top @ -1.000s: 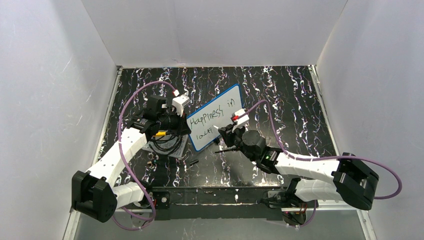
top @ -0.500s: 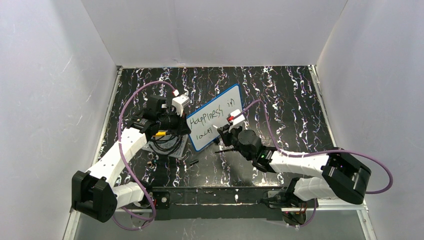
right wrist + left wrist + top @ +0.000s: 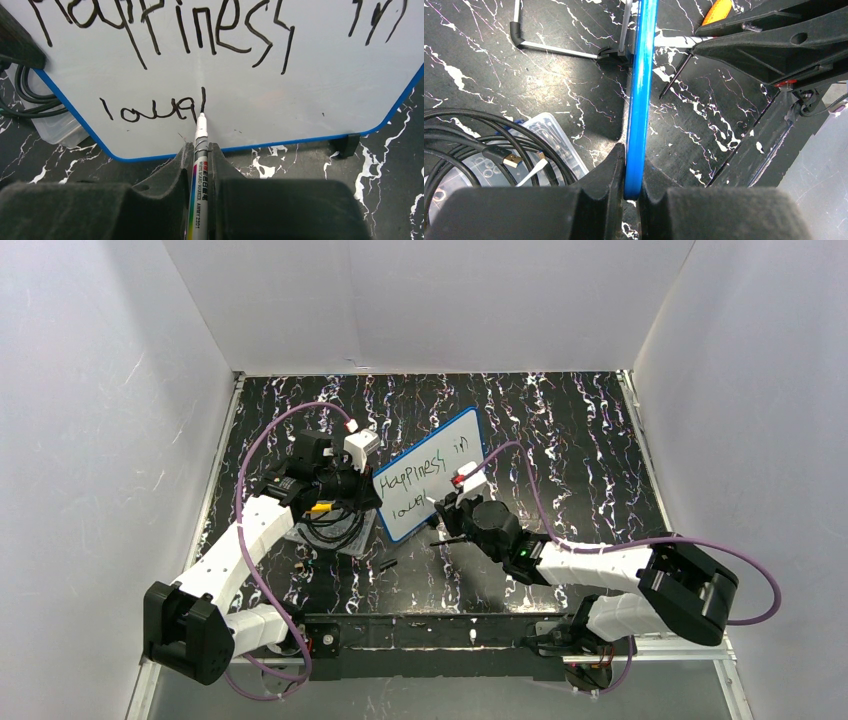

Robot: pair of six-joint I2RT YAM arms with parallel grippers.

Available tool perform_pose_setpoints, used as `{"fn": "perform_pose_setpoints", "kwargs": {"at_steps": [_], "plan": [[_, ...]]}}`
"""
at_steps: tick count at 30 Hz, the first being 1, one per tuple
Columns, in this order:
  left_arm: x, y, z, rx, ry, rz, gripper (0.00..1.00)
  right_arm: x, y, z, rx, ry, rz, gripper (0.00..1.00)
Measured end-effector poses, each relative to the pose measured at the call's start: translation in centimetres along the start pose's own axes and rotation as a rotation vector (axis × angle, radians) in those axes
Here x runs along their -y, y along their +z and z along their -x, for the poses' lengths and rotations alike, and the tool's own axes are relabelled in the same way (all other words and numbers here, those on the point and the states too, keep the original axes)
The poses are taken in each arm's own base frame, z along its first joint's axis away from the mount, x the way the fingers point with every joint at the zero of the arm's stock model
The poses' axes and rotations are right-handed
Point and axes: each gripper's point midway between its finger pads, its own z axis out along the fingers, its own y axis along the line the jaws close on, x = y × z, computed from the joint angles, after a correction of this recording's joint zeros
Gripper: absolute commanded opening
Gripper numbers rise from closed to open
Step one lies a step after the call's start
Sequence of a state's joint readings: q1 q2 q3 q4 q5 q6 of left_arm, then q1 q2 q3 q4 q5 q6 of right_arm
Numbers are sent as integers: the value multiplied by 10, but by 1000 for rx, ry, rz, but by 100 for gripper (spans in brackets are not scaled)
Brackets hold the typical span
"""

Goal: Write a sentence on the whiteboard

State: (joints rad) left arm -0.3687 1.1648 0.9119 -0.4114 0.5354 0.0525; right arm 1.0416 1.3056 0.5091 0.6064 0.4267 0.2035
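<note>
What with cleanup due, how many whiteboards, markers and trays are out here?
whiteboard: 1
marker: 1
tray: 1
Total: 3

Left end effector (image 3: 633, 169) clamped, arm stretched forward; right end effector (image 3: 200, 150) clamped, arm reaching left.

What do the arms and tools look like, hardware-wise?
Same build: left arm and right arm have white shells, black joints, a purple cable looping along each. Small white block with a red spot near each wrist. Left tool and right tool: two matte black, wedge-tipped fingers.
</note>
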Motion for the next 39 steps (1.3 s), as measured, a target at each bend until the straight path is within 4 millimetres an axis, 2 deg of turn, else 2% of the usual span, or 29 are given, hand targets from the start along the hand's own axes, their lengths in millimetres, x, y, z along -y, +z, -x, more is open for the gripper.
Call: {"fn": "perform_pose_setpoints", "kwargs": {"at_steps": [8,14,23,39], "plan": [[0,0,0,0,0,0,0,1,1,-14,-48,-14,-3,1],[0,0,0,0,0,0,0,2,0,-12,-42,-13,-6,1],[0,0,0,0,0,0,0,3,0,4,14,5,-17,1],[0,0,0,1,0,1,0,11,1,3,16,0,-63,1]]}}
